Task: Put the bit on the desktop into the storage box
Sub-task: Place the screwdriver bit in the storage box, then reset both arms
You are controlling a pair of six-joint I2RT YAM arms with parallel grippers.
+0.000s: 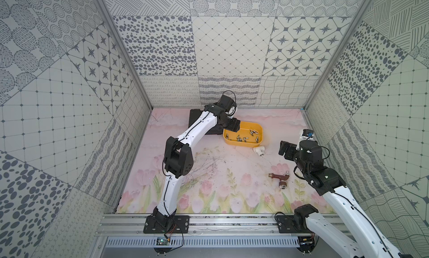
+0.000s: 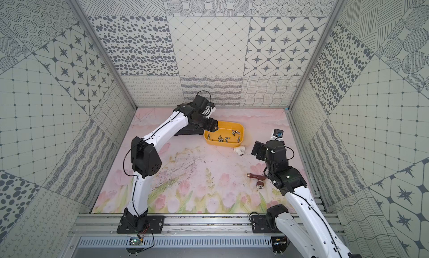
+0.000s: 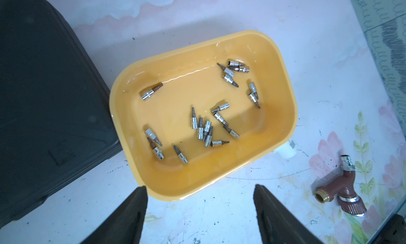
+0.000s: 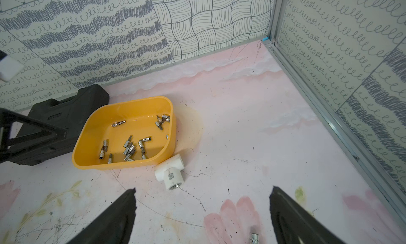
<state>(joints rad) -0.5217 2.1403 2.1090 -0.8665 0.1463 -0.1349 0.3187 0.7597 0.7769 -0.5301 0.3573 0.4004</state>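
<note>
Many bits (image 3: 204,131) lay loose inside the storage box (image 3: 171,109). A brown tap lay on the bench (image 4: 230,122), well apart from the box, past the white tee fitting (image 4: 170,172) beside it. The left tool (image 3: 200,187) hung wide and empty over the box's edge, seemingly a dropping position. The right tool (image 4: 203,189) stood wide over the bench.

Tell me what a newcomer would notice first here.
The shallow yellow plastic tub at the back of the floral mat, strewn with small chrome screwdriver bits, draws the eye first. A black ribbed plastic case sits beside it, and the left arm's jaws stand open over the tub's rim. A brown metal tap lies apart, further right.
</note>
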